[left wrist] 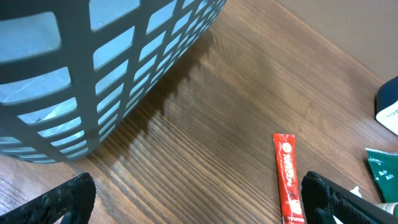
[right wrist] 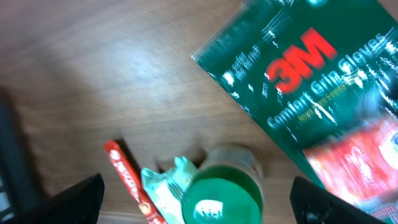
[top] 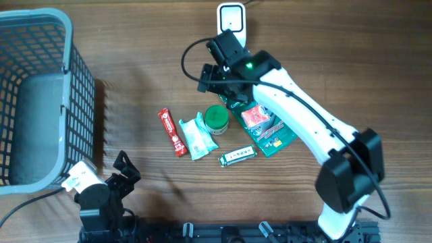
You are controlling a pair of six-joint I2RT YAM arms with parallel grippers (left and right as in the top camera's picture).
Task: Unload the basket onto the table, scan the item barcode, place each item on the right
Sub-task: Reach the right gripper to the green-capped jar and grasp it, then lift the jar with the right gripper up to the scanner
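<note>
— Counting the goods on the table, what do you get?
— Five: one red stick packet (top: 172,132), one white-and-green pouch (top: 198,138), one green-lidded jar (top: 216,119), one green gloves pack (top: 270,131) and one small green bar (top: 238,156). There's also one grey basket (top: 81,88) at 9 o'clock and one white scanner (top: 231,17) at 12.
— Any writing?
— The pack reads "3M Comfort Grip Gloves". The stick's print is too small to read.
— And the jar?
— Mid-table, upright, lid up. The pouch is just beside it at 8 o'clock and the pack at 3. The pack's long axis runs 11 to 5.
— Jaws?
— The right gripper (right wrist: 208,205) hangs over the jar, spread wide, grasping nothing. The left gripper (left wrist: 199,205), at 7 o'clock, is spread too and empty.
</note>
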